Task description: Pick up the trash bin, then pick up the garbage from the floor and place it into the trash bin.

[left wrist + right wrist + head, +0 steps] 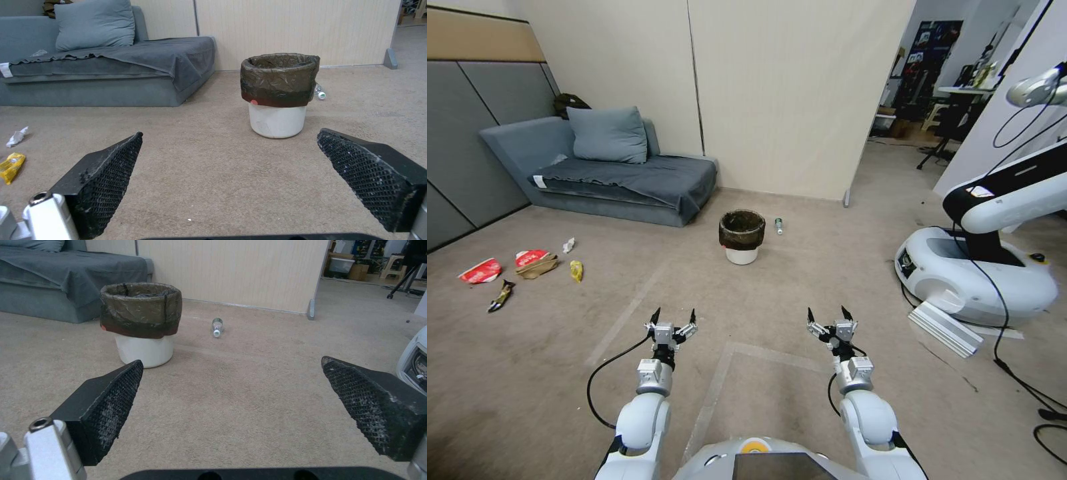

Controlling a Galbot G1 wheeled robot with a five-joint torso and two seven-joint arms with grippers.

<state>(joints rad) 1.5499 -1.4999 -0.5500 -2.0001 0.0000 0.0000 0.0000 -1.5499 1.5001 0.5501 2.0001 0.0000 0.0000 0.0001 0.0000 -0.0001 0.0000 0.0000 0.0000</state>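
Both hands are held out low in front of the robot with nothing in them: the left hand point(674, 317) has its fingers spread apart above bare carpet, and the right hand point(830, 315) is spread the same way, level with it and well apart from it.

Nothing of the task looks done yet. The trash bin point(742, 237) stands upright on the carpeted floor point(800, 293) ahead of the robot, between the two hands' lines of reach but well beyond both, its dark liner bag point(279, 80) folded over the rim and its white base resting on the carpet. Neither hand is touching it, so the pickup of the bin is the step in hand.

All the garbage lies on the floor too. A small bottle point(778, 225) lies on its side just beside the bin, toward the wall. Off to the robot's left, well apart from the bin, sit a red-and-white wrapper point(480, 271), a second red one against a tan paper bag point(538, 266), a white tissue scrap point(568, 245), a yellow wrapper point(576, 270) and a dark wrapper point(501, 295).

From the wrist views I cannot tell whether anything is inside the bin. A grey sofa point(607, 173) stands behind the litter, and another white robot point(980, 267) is parked to the right.
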